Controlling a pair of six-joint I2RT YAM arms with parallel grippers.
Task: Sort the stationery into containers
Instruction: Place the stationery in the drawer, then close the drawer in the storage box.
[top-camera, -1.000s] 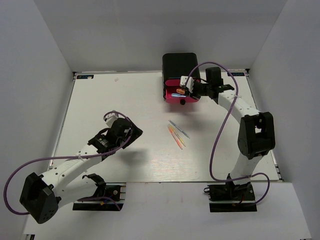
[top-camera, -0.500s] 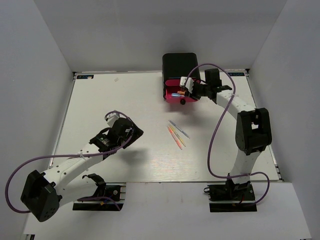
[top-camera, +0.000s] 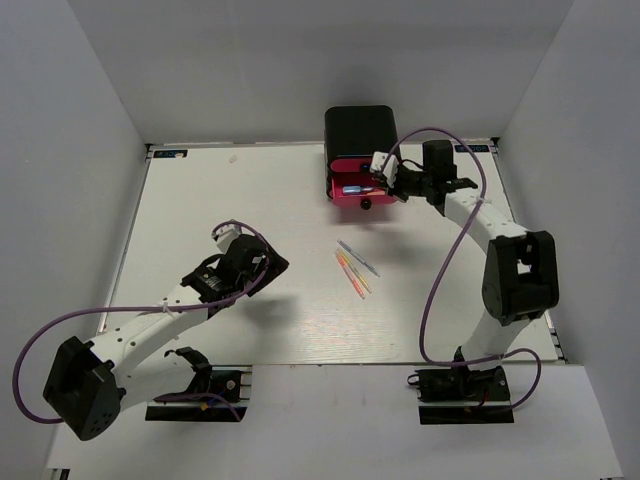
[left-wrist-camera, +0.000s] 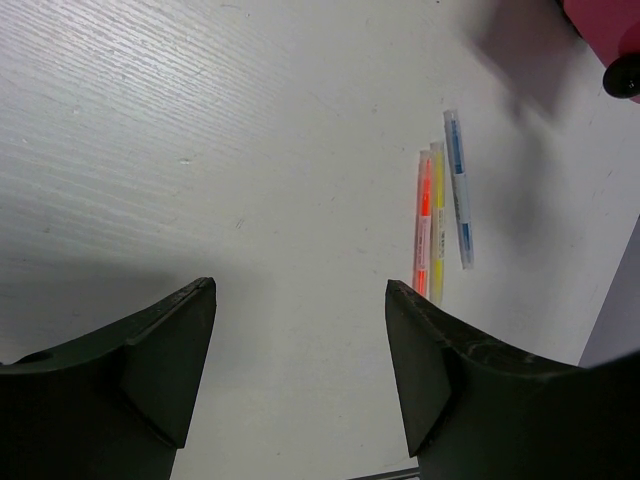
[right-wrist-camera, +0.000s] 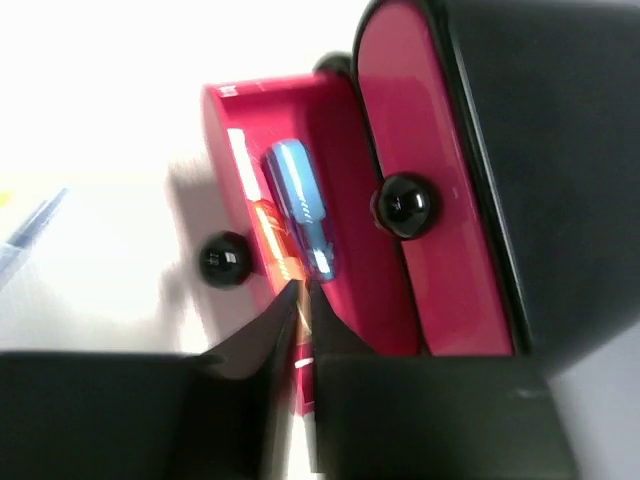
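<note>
The black cabinet (top-camera: 360, 128) stands at the table's far edge with its lowest pink drawer (top-camera: 340, 196) pulled open. In the right wrist view a stubby blue marker (right-wrist-camera: 300, 210) lies in that drawer (right-wrist-camera: 222, 130) beside an orange marker (right-wrist-camera: 272, 240). My right gripper (top-camera: 380, 182) hangs over the drawer, its tips (right-wrist-camera: 303, 288) shut together, empty, at the near end of the orange marker. Three thin pens (top-camera: 355, 268) lie mid-table: orange-pink (left-wrist-camera: 423, 225), yellow (left-wrist-camera: 437, 220), grey-blue (left-wrist-camera: 458, 190). My left gripper (top-camera: 268, 264) is open and empty (left-wrist-camera: 300, 360), low over the table to their left.
The drawer above the open one is shut (right-wrist-camera: 400, 100), with its black knob (right-wrist-camera: 402, 205) close to my right fingers. The open drawer's knob (right-wrist-camera: 224, 260) faces the table. White walls enclose the table on three sides. A purple cable loops off each arm.
My right gripper has shifted slightly right and back over the open drawer, its fingers now shut and empty. My left arm has edged a little toward the pens.
</note>
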